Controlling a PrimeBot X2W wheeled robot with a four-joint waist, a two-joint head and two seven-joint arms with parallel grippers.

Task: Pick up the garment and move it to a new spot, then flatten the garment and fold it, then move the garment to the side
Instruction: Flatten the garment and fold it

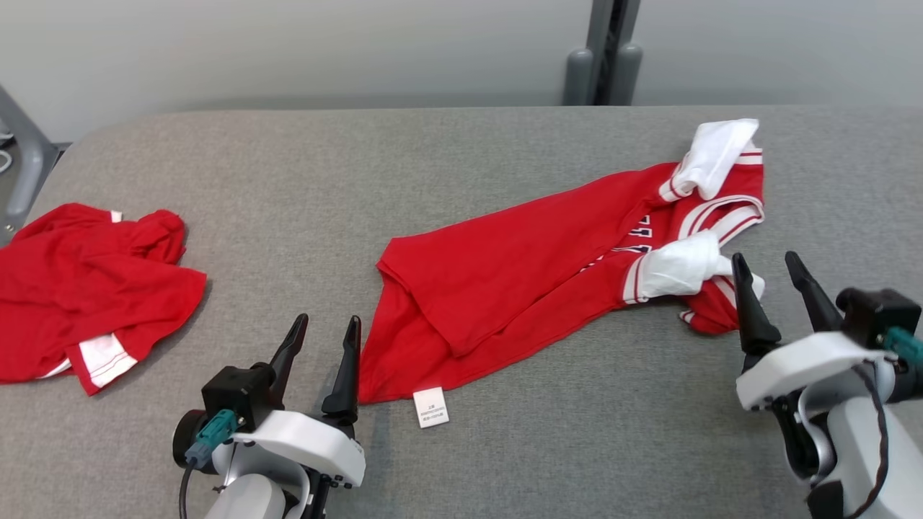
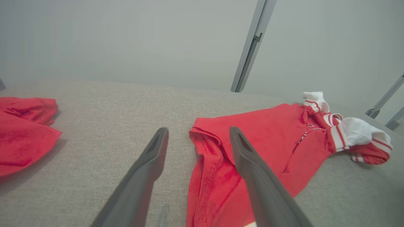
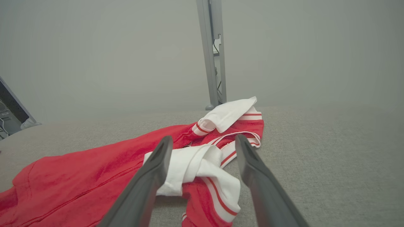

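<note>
Rumpled red garment (image 1: 505, 281) with bunched white striped sleeves, stretching from the counter's (image 1: 288, 180) middle toward its right edge. Left claw (image 1: 327, 318) spread wide, empty, beside hem. Right claw (image 1: 764, 256) likewise, near sleeve.

The shirt (image 1: 505, 281) before me is red, with white sleeves and red-and-white striped trim, and a white label (image 1: 431, 407) at its hem. By the left edge of the grey worktop (image 1: 360, 166) lies a second garment (image 1: 86, 288), red too, with a white, red-striped band.
</note>
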